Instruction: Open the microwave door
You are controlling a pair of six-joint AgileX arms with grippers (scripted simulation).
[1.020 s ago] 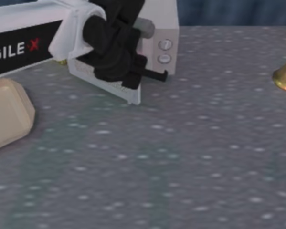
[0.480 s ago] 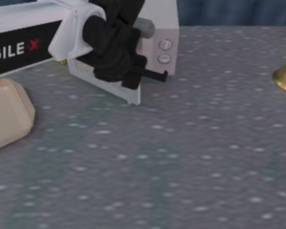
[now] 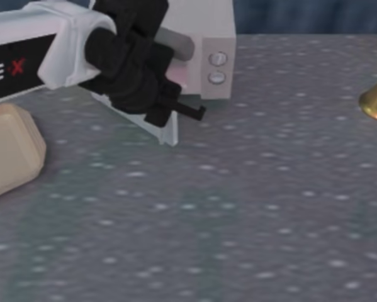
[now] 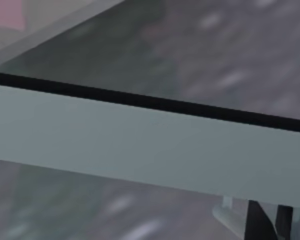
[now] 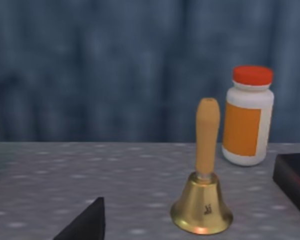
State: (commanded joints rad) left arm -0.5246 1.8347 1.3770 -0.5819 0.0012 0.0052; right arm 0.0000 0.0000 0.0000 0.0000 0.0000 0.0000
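The microwave (image 3: 208, 28) stands at the back of the table, left of centre, with two round knobs (image 3: 218, 59) on its right panel. Its microwave door (image 3: 166, 131) is swung partly out toward the front, and a pinkish cavity (image 3: 187, 75) shows behind it. My left gripper (image 3: 183, 113) is at the door's free end, shut on the door. In the left wrist view the door's pale edge (image 4: 139, 145) fills the frame, with the black fingers (image 4: 260, 225) just below it. My right gripper (image 5: 87, 222) is parked at the right, out of the top view.
A brass bell (image 3: 376, 100) with a wooden handle (image 5: 208, 135) stands at the table's right edge. Behind it are a white bottle (image 5: 247, 125) with an orange label and a black box (image 5: 295, 180). A beige block (image 3: 9, 148) lies at the left edge.
My left gripper has drawn back to the left and toward the front with the door. The door has swung further out, and more of the pink cavity shows.
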